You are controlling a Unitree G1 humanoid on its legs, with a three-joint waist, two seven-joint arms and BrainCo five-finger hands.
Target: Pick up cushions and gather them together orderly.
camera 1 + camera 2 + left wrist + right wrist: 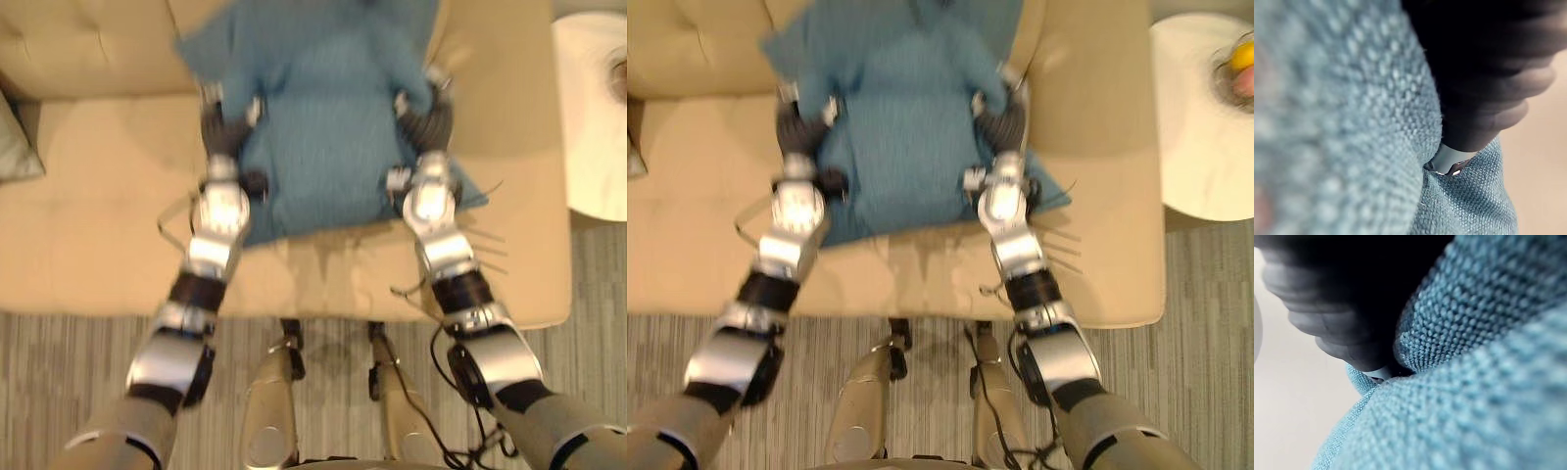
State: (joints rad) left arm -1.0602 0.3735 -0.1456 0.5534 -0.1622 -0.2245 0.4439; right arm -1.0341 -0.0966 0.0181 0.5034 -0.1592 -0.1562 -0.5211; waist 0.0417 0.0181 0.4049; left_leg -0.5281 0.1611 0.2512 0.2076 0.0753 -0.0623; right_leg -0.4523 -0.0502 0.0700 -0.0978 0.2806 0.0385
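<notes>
A teal knitted cushion (328, 127) is held up over the seat of a beige sofa (98, 235), its lower edge hanging near the seat's front. My left hand (227, 132) grips its left side and my right hand (428, 122) grips its right side. A thumb lies on the cushion's front at each side, and the rest of the fingers show at its sides, only their tips pressed into the fabric. In the wrist views the cloth (1352, 122) bunches right against the left hand (1488, 73), and the same shows at the right hand (1352, 298).
A grey cushion (15, 147) lies at the sofa's left edge. A round white side table (1205, 127) stands to the right of the sofa, with a bowl of fruit (1239, 69) on it. Striped grey floor (78, 352) runs along the sofa's front.
</notes>
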